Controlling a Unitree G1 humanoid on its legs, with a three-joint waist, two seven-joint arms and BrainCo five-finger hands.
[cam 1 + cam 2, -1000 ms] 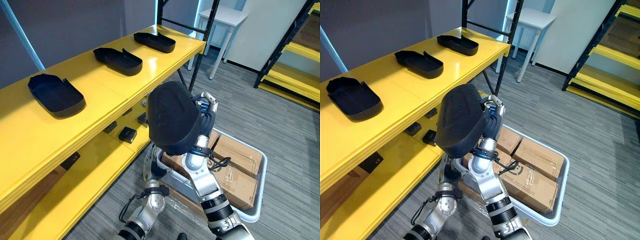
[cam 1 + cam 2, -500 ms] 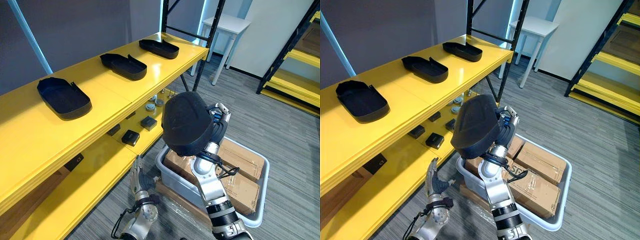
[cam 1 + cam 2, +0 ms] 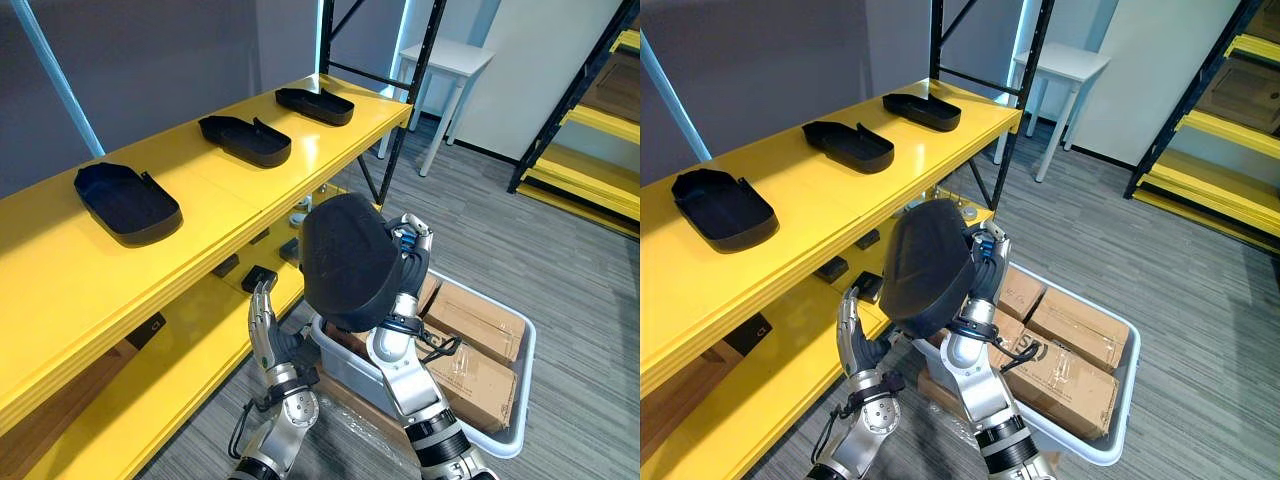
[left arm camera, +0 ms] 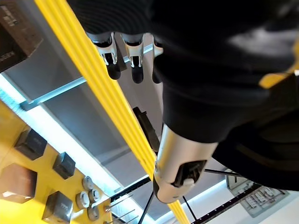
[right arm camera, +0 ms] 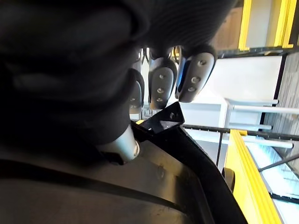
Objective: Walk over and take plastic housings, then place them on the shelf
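Gripping a black housing (image 3: pixel 345 262), right robot hand (image 3: pixel 411 243) near yellow shelf (image 3: pixel 200 185).

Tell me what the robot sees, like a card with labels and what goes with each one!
Right hand: curled round a black housing, held up beside the shelf
Left hand: open, fingers straight, holding nothing
Top shelf: yellow, with three shelf housings in a row
Bin: grey, on the floor
Inside the bin: cardboard boxes
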